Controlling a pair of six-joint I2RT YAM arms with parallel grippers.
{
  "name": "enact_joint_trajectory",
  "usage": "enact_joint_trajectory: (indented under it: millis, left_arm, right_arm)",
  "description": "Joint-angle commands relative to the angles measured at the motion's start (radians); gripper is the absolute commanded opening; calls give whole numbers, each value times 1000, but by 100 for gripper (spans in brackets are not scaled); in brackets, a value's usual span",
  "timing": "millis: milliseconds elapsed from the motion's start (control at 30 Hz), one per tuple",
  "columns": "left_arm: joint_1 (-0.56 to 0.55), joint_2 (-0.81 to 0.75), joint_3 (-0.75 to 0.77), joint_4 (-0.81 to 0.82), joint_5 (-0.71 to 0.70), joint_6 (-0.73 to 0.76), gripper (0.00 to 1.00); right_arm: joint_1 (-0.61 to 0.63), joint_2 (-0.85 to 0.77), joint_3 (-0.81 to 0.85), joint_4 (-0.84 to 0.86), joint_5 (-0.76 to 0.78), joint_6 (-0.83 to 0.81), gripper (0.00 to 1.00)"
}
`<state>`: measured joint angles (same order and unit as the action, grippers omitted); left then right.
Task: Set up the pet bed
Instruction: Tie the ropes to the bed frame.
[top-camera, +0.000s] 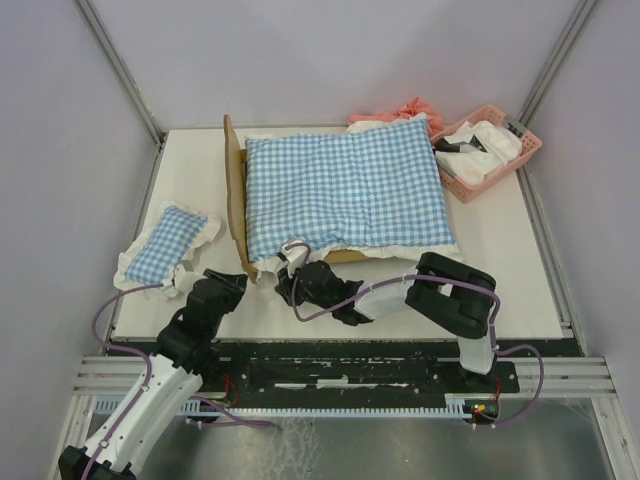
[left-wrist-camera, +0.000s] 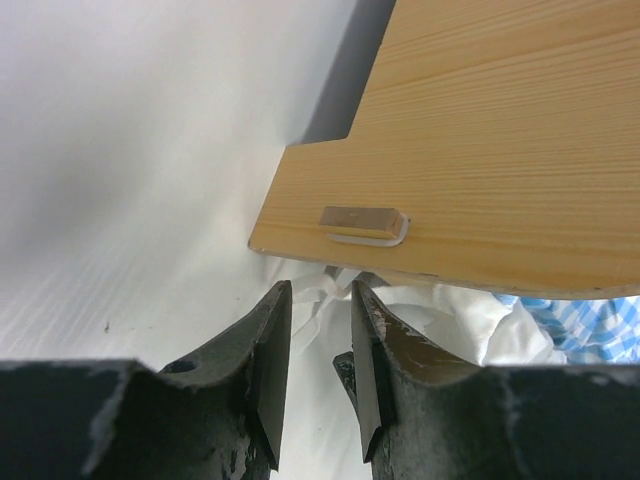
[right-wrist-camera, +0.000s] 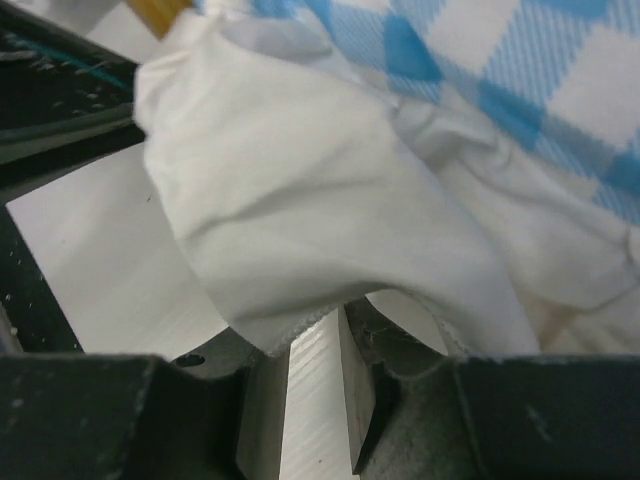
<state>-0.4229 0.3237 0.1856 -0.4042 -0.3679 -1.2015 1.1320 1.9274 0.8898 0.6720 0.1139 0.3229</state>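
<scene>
The pet bed (top-camera: 237, 200) lies on the white table, its light-wood headboard on the left. A blue-and-white checked cushion (top-camera: 345, 190) covers its base. My left gripper (top-camera: 236, 284) is at the headboard's near corner. In the left wrist view it (left-wrist-camera: 320, 325) is open and holds nothing, just short of the wooden board (left-wrist-camera: 480, 140) and the cushion's white frill (left-wrist-camera: 440, 315). My right gripper (top-camera: 291, 287) is at the cushion's near left corner. In the right wrist view it (right-wrist-camera: 325, 335) stands open, with the frill (right-wrist-camera: 300, 220) draped loosely over its fingertips.
A small checked pillow (top-camera: 165, 243) with a white frill lies left of the bed. A pink basket (top-camera: 490, 150) with white and dark items stands at the back right, with pink cloth (top-camera: 400, 110) behind the bed. Metal posts rise at the back corners.
</scene>
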Motion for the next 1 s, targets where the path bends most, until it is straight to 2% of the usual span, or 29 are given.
enact_joint_trajectory:
  millis: [0,133,667,967]
  left_arm:
    - [0,-23,23,-39,-52,-5,38]
    - [0,-31,43,-68,-61,-3,38]
    - [0,-87,99,-177,-27,-12,40]
    - [0,-24,121,-185,44,26,41]
  right_arm:
    - [44,-36,87,-195,300,269,33]
    - [68,-16,155,-339,438,375,35]
    - [105,111,272,-432,442,442,37]
    - [116,107,298,-490,468,445,35]
